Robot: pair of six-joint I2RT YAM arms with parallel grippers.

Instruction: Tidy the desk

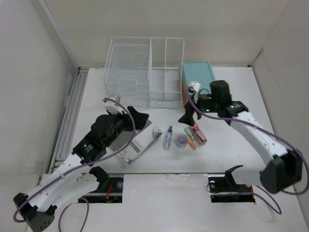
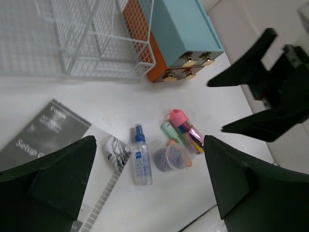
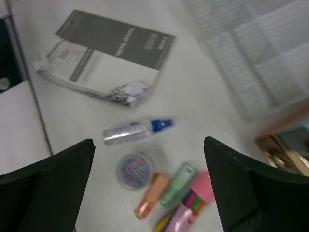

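The right fingers [image 1: 189,117], spread wide, hung just right of the spray bottle [image 1: 167,137], over the markers [image 1: 197,135] on the bench [image 1: 212,154]; the bottle's long axis pointed at the basket [image 1: 128,63]. The left fingers [image 1: 141,121], also wide, hovered left of it.

Between the left jaws, on the flat matte white surface [image 2: 116,104], lies a clear plastic spray bottle [image 2: 141,162]. Just right of it sits a round clear tub of clips [image 2: 171,157], then a cluster of capped plastic highlighter pens [image 2: 183,135]. A grey paper booklet [image 2: 43,133] lies by the left-hand jaw. Beyond stand a white wire-mesh basket [image 2: 87,38] and, to its right, a teal box with brown drawers [image 2: 181,29].
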